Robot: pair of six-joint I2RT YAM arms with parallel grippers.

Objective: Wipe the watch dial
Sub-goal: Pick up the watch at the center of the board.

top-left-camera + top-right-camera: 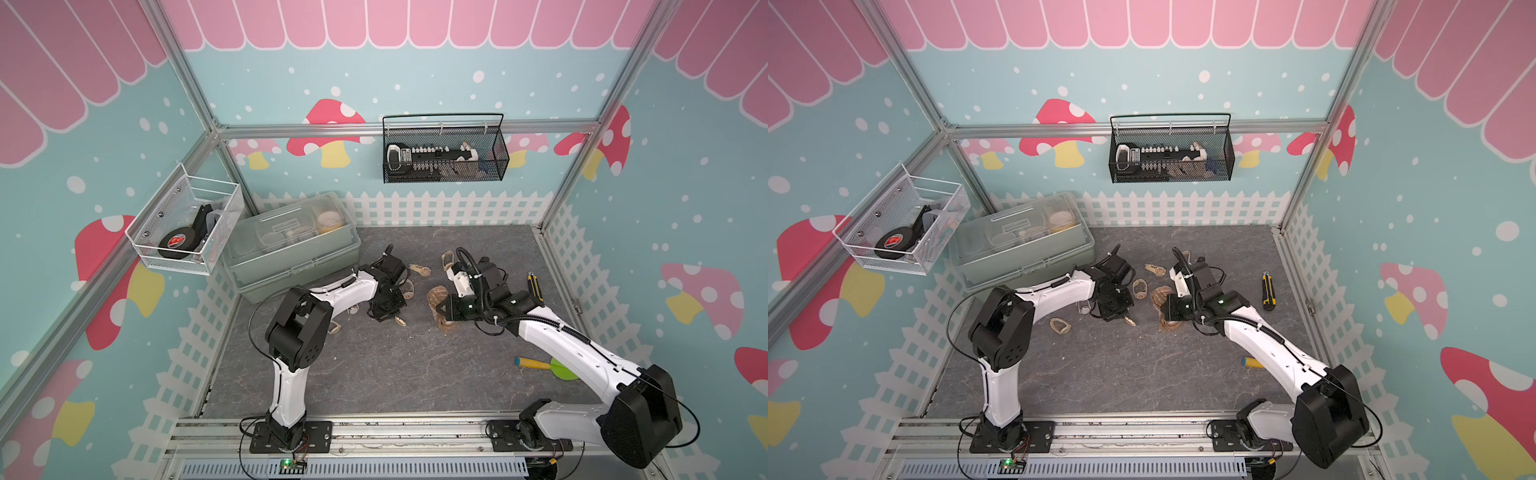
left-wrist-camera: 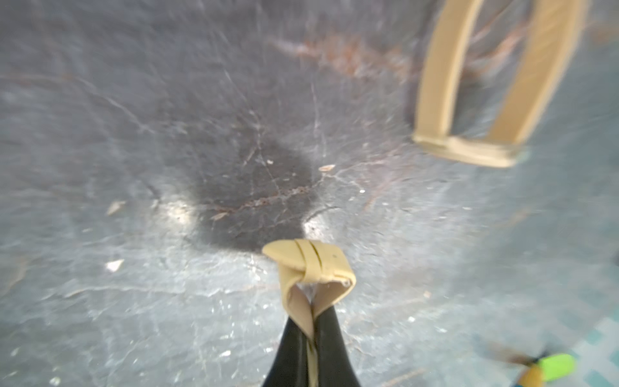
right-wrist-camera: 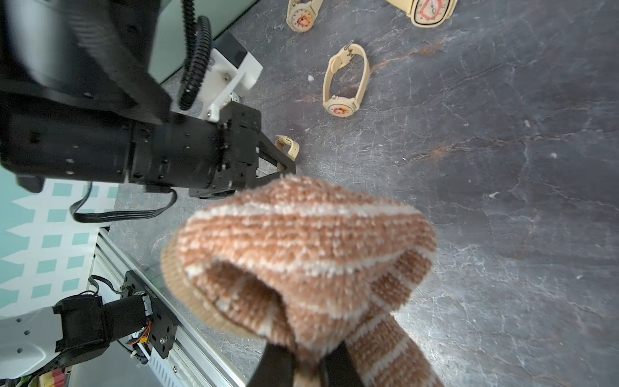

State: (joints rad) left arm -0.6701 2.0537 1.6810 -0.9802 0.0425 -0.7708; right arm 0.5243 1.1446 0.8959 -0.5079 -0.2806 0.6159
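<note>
Arms meet mid-table in both top views. Left gripper [image 1: 392,316] points down at the table [image 1: 374,374], and a scrap of beige strap from the watch [image 1: 1129,320] pokes out beside it. Right gripper [image 1: 444,311] sits just across, bundled in the striped cloth [image 1: 437,297]. Cloth and watch look near, not touching, as far as I can tell. Several loose watches [image 1: 1156,270] lie just behind them.

Left wrist: blurry. The left gripper [image 2: 313,318] has its fingers [image 2: 291,355] pinched tight on the doubled strap [image 2: 315,264], buckle end sticking out past the tips, over the table. Dial not in shot, so I can't tell which way it faces.

Right wrist: right gripper [image 3: 306,362] is clamped on a bunched fold of cloth [image 3: 301,234], which hangs big in front of the lens. Left gripper [image 3: 281,160] is beyond it with the strap at its tips. Dial hidden here too.

Risks, my call:
- The grip is on thin strap only, so cloth pressure may twist the watch or pull it out.
- With the dial unseen, I may wipe strap or fingers instead.
- Cloth bulk blocks my wrist view at contact.
- The two grippers are close enough to knock together.
- Trailing cloth could drag the loose watches.
</note>
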